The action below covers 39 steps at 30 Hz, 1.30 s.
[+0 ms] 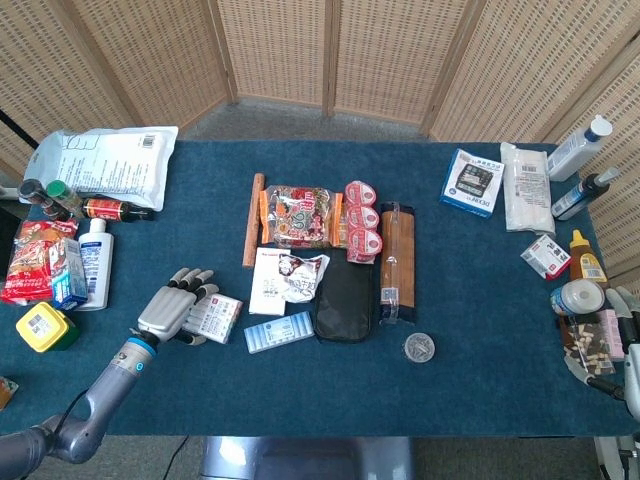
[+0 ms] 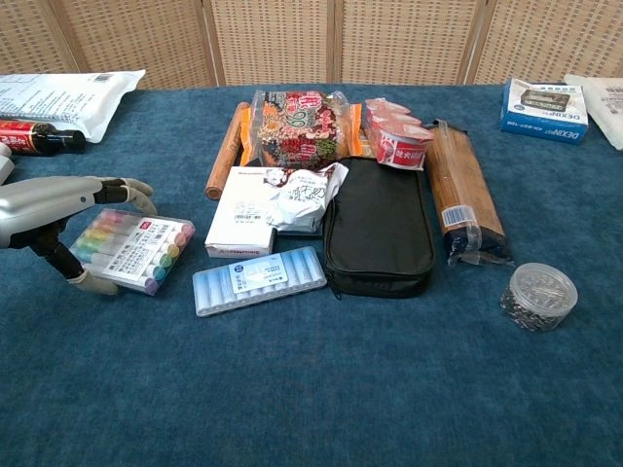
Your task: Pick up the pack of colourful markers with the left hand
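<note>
The pack of colourful markers (image 1: 218, 316) (image 2: 136, 251) is a clear case with a white label, lying at the left front of the blue table (image 1: 480, 300). My left hand (image 1: 170, 311) (image 2: 49, 199) grips its left end, fingers curved over the top and the thumb against the near edge. The pack looks slightly raised at its right end. My right hand (image 1: 628, 335) shows only as a sliver at the right edge of the head view, and its fingers cannot be read.
A pale blue pen box (image 2: 258, 280) lies just right of the markers, with a white box (image 2: 238, 224) and a black case (image 2: 378, 229) beyond. A yellow box (image 1: 40, 326), a white bottle (image 1: 97, 262) and snack packs stand to the left.
</note>
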{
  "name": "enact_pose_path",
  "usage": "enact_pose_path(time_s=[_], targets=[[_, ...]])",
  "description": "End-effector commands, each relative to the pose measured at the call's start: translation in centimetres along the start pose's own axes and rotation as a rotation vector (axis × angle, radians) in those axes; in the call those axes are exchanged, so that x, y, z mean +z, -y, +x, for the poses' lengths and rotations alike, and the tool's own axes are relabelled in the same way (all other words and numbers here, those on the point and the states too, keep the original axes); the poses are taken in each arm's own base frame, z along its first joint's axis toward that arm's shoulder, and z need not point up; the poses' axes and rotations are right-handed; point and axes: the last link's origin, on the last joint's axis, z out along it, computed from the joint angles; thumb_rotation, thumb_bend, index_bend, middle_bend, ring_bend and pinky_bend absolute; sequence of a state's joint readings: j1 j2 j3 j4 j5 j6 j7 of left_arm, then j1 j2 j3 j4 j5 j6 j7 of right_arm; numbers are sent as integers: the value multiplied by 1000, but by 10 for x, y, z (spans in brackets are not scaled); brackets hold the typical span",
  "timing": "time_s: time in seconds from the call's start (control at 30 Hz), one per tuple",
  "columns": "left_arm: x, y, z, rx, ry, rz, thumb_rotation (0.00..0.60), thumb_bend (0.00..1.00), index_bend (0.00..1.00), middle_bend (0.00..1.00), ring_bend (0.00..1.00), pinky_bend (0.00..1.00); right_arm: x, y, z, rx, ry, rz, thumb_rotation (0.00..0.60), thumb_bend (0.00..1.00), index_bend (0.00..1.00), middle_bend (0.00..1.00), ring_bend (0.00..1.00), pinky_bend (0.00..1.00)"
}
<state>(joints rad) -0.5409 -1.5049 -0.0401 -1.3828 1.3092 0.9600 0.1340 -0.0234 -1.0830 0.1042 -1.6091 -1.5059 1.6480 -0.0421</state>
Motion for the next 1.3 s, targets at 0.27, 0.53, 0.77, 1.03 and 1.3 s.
enact_pose_path(time_s=[0.27,0.53,0.77,1.03,1.3], targets=[[-14,4,35,-58,-113,-20,574,0,713,49,0,0,1,3,-2,12,2,11,480,31,0,0,0,0],[-37,6,88,-79,-277,-39,573,0,716,61,0,0,3,5,-6,23,6,26,478,34,0,0,0,0],[-59,5,142,-84,-424,-49,576,0,716,64,0,0,2,7,-10,42,11,37,479,32,0,0,0,0],[-72,3,194,-84,-543,-61,580,0,714,63,0,0,0,9,-18,67,23,45,478,32,0,0,0,0],[-74,1,227,-149,-646,-89,593,0,715,56,0,0,-1,7,-20,70,23,33,477,32,0,0,0,0]])
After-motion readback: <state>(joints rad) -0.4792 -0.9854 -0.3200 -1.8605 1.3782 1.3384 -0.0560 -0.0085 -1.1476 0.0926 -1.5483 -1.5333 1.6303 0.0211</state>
